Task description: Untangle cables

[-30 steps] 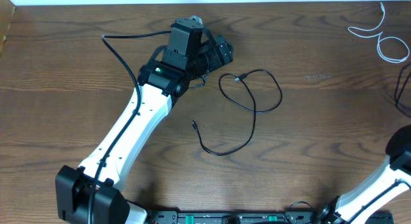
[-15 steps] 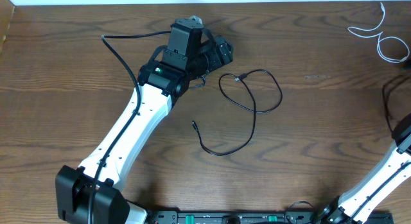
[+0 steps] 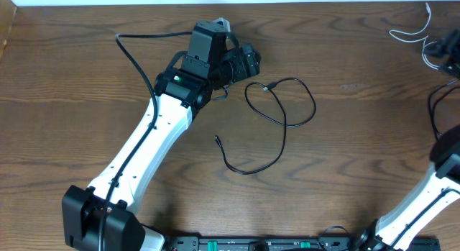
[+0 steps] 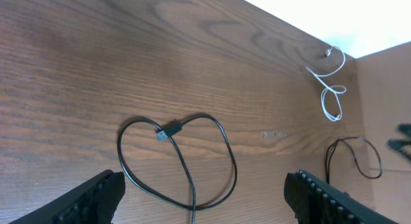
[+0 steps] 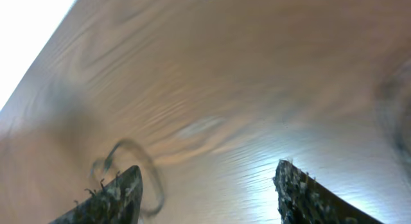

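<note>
The black cable [image 3: 282,114] lies loose on the table in a loop, one plug [image 3: 267,88] inside the loop and the other end [image 3: 218,140] nearer me. In the left wrist view the same black cable [image 4: 182,161] lies just ahead of my left gripper [image 4: 205,208], which is open and holds nothing. The white cable [image 3: 408,34] is curled at the far right corner, also the white cable [image 4: 331,90]. My right gripper [image 3: 447,49] hovers over its loop, and the right gripper [image 5: 209,198] is open and empty in a blurred view.
A second black cable lies in a loop by the table's right edge. The left arm [image 3: 151,147] stretches diagonally from the near left. The table's far edge [image 3: 323,3] meets a white background.
The right gripper has moved left into view over the white cable, and its jaws have opened. The left gripper has not moved.
</note>
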You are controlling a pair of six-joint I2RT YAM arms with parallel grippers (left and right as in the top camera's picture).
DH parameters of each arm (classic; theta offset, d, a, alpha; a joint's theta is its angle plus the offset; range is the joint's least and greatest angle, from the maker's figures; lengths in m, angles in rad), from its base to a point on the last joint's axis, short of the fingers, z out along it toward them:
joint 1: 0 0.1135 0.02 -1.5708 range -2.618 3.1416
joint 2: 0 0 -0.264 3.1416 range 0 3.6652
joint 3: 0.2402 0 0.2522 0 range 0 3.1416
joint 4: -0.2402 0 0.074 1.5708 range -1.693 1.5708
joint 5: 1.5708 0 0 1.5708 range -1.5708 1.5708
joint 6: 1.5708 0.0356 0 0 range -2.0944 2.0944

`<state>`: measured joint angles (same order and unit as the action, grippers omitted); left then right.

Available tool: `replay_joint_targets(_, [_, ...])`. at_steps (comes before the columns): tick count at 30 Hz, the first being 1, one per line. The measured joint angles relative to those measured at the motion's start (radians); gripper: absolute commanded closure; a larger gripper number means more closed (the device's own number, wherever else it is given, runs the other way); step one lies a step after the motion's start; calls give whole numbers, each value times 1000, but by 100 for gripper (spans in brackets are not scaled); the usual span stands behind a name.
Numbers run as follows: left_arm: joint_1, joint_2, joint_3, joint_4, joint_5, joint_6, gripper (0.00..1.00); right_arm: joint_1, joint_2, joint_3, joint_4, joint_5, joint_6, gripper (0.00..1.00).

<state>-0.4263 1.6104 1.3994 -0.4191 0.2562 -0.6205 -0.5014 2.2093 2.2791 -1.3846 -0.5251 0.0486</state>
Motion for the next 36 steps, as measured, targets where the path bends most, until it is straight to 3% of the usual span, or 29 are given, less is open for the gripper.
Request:
replay_joint_targets(9, [50,0,0,23,-5,21,16,274,-48,4,-70,-12,-186,27])
replay_joint_targets(16, [116,0,0,34,0,18,17,496,-48,3,-88,181,-266,34])
replay_joint_targets(20, [161,0,0,27,31,18,17,606,-48,-24,-97,280,-277,36])
replay_joint_targets(23, [203,0,0,17,60,18,17,682,-48,-89,-84,322,-275,42])
replay_joint_targets(36, [280,0,0,-75,135,15,17,892,-48,-406,72,420,-187,44])
